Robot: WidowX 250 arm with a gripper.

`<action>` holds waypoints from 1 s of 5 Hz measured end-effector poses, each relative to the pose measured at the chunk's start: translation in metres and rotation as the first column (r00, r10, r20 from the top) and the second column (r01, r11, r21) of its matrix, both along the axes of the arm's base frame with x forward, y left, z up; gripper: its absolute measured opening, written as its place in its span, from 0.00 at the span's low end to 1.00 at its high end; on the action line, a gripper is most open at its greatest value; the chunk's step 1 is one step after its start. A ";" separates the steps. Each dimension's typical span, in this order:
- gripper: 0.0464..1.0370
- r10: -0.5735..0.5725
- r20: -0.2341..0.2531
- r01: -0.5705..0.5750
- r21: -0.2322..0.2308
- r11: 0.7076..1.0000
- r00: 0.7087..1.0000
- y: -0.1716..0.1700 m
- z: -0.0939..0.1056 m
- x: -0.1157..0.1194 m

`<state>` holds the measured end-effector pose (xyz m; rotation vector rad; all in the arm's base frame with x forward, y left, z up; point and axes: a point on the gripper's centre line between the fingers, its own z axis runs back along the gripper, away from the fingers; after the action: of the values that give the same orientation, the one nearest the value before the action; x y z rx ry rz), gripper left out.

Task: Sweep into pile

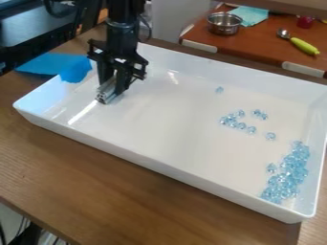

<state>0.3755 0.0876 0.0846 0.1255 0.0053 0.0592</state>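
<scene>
The gripper [114,85] hangs down over the tray's left part, near the back left corner. It is shut on a short silvery piece [106,93], whose lower end is close to the tray floor. Light blue clear beads lie well to the gripper's right in the white tray [172,165]. A dense heap of beads [288,173] rests along the right wall, toward the front right corner. A looser cluster [234,122] lies farther back, with a pair of beads [259,114] beside it. One single bead [219,90] sits near the back wall, another [271,136] between cluster and heap.
The tray's raised walls surround the beads. Blue material [76,70] lies at the left back rim, with a flat blue piece [43,63] beyond it. Behind the tray, a red-brown surface [265,43] holds a metal pot [224,23], a cloth [248,16] and a green-handled spoon [304,46].
</scene>
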 end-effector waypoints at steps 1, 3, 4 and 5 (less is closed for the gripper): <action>0.33 -0.020 -0.003 0.020 -0.008 1.000 1.000 -0.020 0.000 0.003; 0.33 -0.046 -0.034 0.044 -0.053 0.998 0.998 -0.066 -0.001 0.001; 0.33 -0.060 -0.048 0.057 -0.062 0.996 0.997 -0.089 -0.002 0.002; 0.33 -0.061 -0.039 0.058 -0.068 0.996 0.997 -0.108 -0.001 0.008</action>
<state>0.3835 -0.0205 0.0838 0.0600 0.0443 -0.0034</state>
